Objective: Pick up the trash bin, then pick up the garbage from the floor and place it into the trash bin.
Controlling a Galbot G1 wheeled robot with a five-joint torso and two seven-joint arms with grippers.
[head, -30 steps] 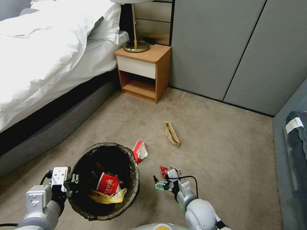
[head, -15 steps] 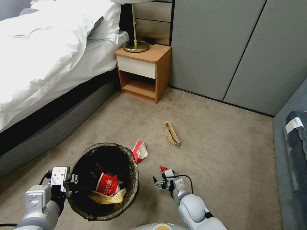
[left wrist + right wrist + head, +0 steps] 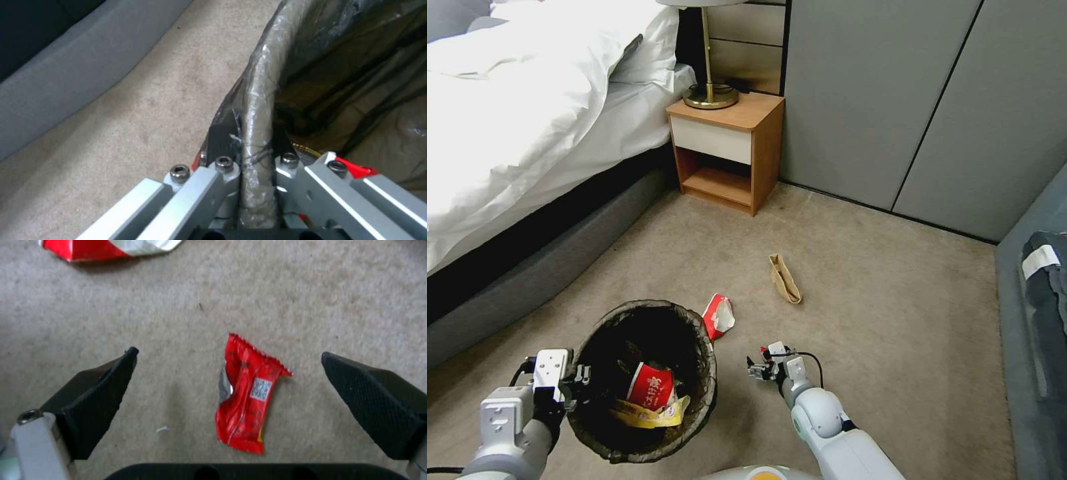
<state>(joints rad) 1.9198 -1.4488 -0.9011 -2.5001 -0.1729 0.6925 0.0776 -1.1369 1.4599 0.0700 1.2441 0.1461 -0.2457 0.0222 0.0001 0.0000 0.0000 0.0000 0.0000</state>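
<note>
- The bin [image 3: 647,380] is picked up: the left hand [image 3: 251,166] is clamped on its bagged rim at the robot's lower left, just off the bed's grey base [image 3: 540,273].
- Some garbage is in already: a red-and-white cup [image 3: 650,385] and a yellow wrapper [image 3: 650,413] lie inside the bin.
- The right hand [image 3: 227,386] hangs low over the carpet [image 3: 880,320], its pads [image 3: 100,400] spread wide apart, with a small red packet [image 3: 245,396] lying flat between them, not yet touched.
- Left on the floor: that red packet, a red-and-white packet [image 3: 719,315] just beside the bin's far rim, and a brown paper bag [image 3: 784,278] farther out toward the nightstand [image 3: 727,150].
- My judgement: about midway, with three visible pieces to go and the red packet the one being reached for.
</note>
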